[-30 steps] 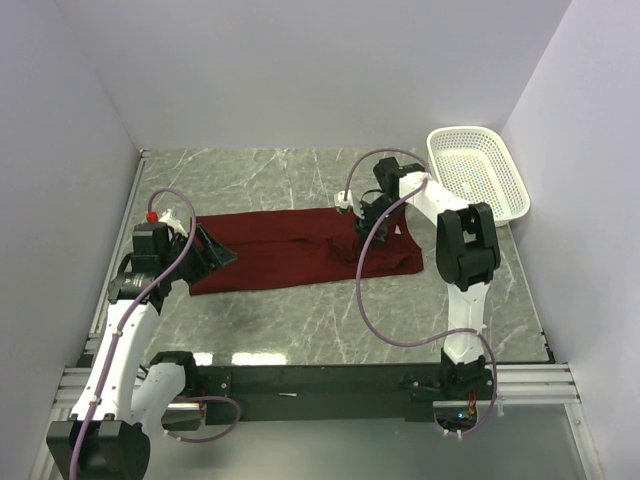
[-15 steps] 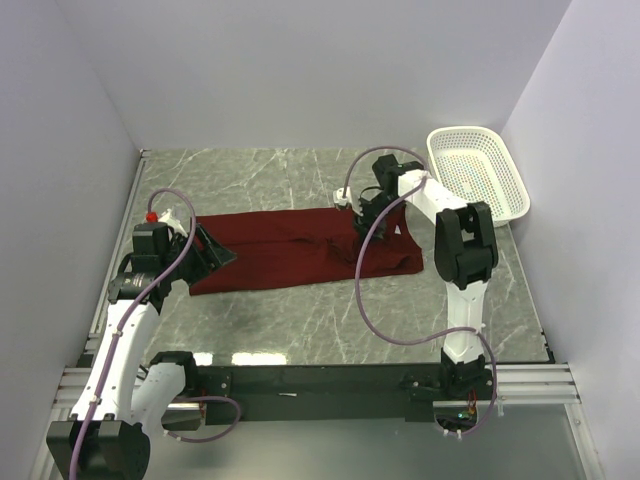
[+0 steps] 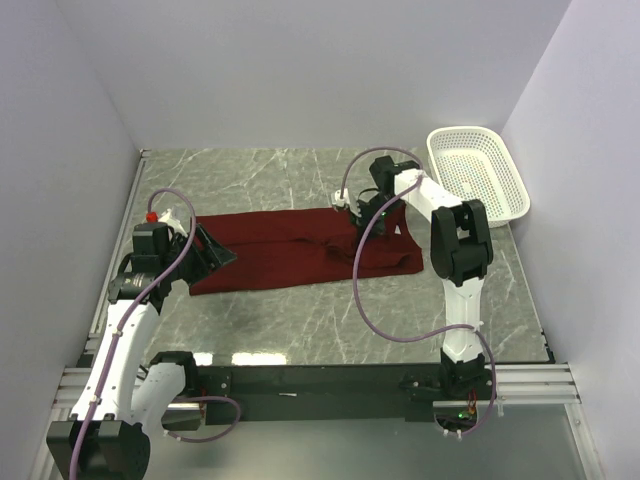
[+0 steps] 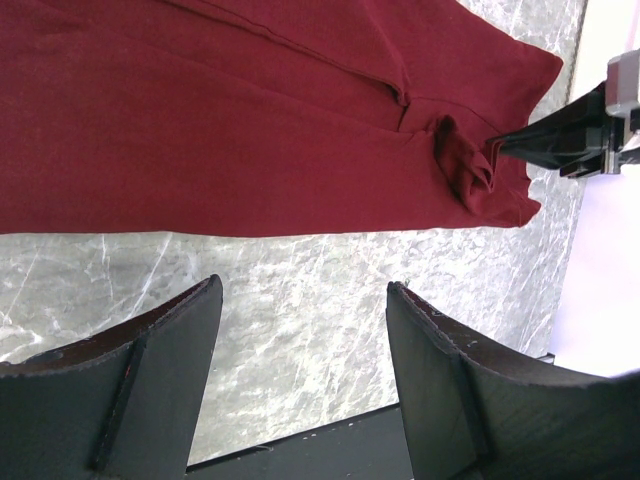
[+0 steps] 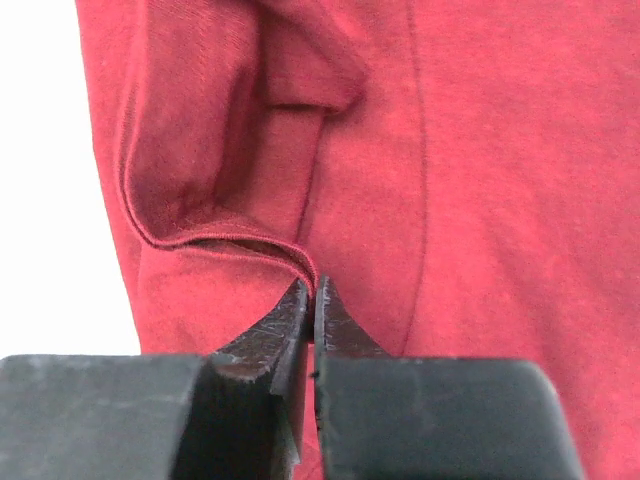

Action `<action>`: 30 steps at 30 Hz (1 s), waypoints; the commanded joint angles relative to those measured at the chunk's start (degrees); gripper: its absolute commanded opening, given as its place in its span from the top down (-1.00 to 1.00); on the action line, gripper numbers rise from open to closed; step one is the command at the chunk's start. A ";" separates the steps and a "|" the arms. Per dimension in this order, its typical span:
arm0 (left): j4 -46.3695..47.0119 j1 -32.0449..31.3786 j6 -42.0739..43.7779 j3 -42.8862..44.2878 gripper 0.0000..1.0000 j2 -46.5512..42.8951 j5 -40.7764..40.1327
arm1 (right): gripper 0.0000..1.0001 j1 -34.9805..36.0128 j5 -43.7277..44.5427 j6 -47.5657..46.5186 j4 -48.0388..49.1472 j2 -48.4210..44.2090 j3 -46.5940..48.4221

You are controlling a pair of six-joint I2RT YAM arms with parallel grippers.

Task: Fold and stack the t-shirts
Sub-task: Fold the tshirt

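A maroon t-shirt [image 3: 290,250] lies spread lengthwise across the marble table. My right gripper [image 3: 362,215] is down on the shirt's right part. In the right wrist view, that gripper [image 5: 315,287] is shut on a hemmed edge of the t-shirt [image 5: 480,150], and the cloth puckers up at its tips. From the left wrist camera I see the same bunched fold of the t-shirt [image 4: 200,120] against the right gripper [image 4: 560,140]. My left gripper [image 3: 215,252] is at the shirt's left end. Its jaws [image 4: 303,283] are open over bare marble, holding nothing.
A white perforated basket [image 3: 480,170] stands at the back right corner, tilted against the wall. White walls close in the table on three sides. The black rail with the arm bases [image 3: 320,380] runs along the near edge.
The right gripper has closed on the shirt's hem and shifted slightly to the left. The left arm has not moved.
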 commanded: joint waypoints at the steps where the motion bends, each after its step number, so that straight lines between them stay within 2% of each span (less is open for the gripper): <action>1: 0.29 -0.14 0.94 1.59 -0.44 -0.18 -0.12 | 0.96 0.19 1.14 1.89 0.63 -2.10 2.33; 6: 0.55 -0.14 0.94 1.33 -0.44 -0.09 -0.03 | 0.99 0.10 4.83 6.46 5.73 -5.52 2.77; 16: 0.29 -0.23 0.94 1.07 -0.44 -0.70 -0.12 | 0.99 0.19 14.58 17.26 18.90 -6.15 2.69; 23: 0.55 -0.23 0.67 0.89 -0.44 -0.70 0.14 | 0.98 0.72 18.45 21.06 25.24 -6.32 0.84; 30: 0.55 -0.14 0.76 0.81 -0.44 -0.79 -0.03 | 0.97 0.89 20.39 22.73 27.62 -5.53 1.01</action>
